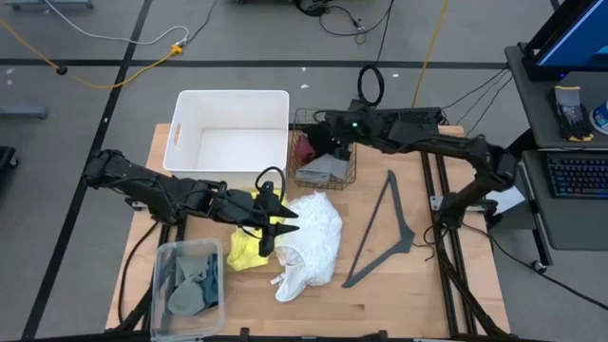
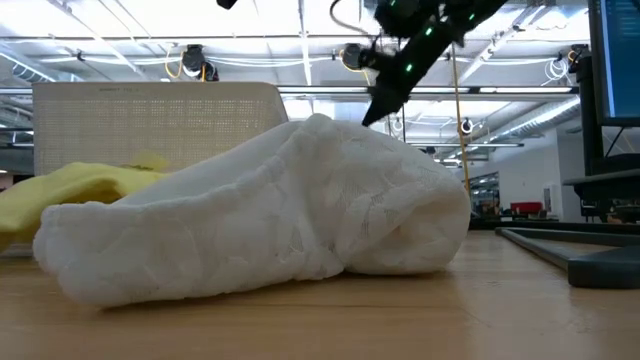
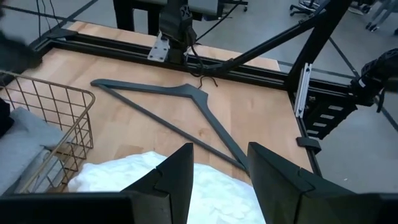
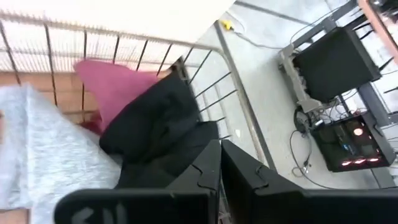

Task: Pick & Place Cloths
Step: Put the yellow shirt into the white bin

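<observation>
A white cloth [image 1: 312, 237] lies bunched on the table, with a yellow cloth [image 1: 245, 251] beside it toward the left edge. My left gripper [image 1: 282, 224] hovers open over the white cloth's [image 3: 143, 177] left part; its fingers stand apart above it. My right gripper [image 1: 334, 144] is shut and empty above the wire basket [image 1: 323, 176], where a black cloth [image 4: 165, 130] lies. A maroon cloth [image 4: 118, 84] and a grey cloth [image 4: 43, 155] lie in the same basket. Teal and sage cloths [image 1: 190, 285] sit in a clear tub. My right gripper has its two fingers closed above the black cloth, tilted well off straight down. The black cloth slumps in the basket against the maroon cloth; the fingers do not hold it.
A white plastic bin [image 1: 185, 104] stands at the far left of the table, next to the basket. A dark hanger [image 1: 385, 228] lies on the bare wood to the right of the white cloth. The clear tub [image 1: 161, 275] sits at the near left corner.
</observation>
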Motion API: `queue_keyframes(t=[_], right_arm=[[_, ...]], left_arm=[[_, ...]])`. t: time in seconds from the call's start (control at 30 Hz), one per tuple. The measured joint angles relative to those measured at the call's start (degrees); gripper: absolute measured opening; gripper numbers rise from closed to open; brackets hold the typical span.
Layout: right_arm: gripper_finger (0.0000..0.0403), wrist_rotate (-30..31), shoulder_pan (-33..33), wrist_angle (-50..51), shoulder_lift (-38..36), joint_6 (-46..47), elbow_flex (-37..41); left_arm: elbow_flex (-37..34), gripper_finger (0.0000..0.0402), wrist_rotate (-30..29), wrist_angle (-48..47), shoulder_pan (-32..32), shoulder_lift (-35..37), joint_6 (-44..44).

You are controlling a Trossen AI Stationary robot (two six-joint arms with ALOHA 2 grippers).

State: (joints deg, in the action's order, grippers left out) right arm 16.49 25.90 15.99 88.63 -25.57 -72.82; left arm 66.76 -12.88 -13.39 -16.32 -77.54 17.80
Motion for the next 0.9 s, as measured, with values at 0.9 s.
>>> queue_keyframes(t=[0.9], right_arm=[[0.0002, -22.77, -25.53, 21.17, -32.48, 11.42, 0.04]], left_arm=[[0.0, 0.0152, -9.17, -0.21, -5.17, -2.18, 4.86]])
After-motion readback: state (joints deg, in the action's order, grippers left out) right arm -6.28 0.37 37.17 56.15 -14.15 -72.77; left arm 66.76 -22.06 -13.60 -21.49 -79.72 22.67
